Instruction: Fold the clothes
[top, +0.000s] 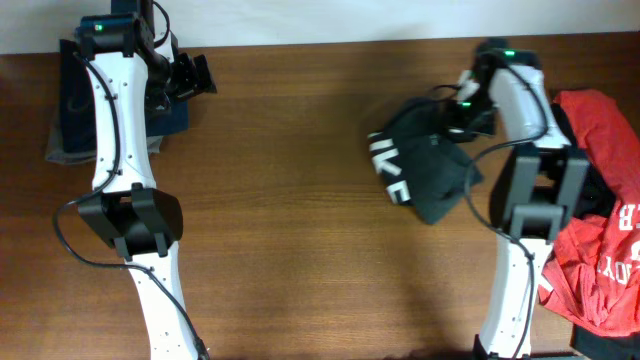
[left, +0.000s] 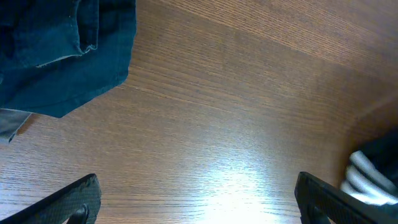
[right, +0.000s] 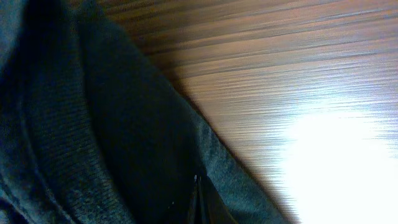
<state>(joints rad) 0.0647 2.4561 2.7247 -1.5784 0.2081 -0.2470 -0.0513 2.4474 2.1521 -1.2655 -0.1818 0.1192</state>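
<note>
Step in hand, likely: pulling black T-shirt (top: 425, 170) out flat on worktop (top: 290, 200), right of centre.
Right fingers (right: 208, 210) pinching closed on its fabric.
Left fingers (left: 71, 200) gaping wide, gripping nothing.
Next probably right fingers letting go of shirt.

A charcoal-black shirt (top: 430, 185) with white block letters, a red shirt (top: 600, 130) with white letters and dark blue denim (top: 75, 105) on a brown wood-grain table (top: 290, 150).

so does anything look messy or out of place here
Yes: the black shirt sits bunched in a crumpled heap right of centre, its white letters partly hidden, and the red shirt is a rumpled pile at the right edge. Neither lies flat.
</note>
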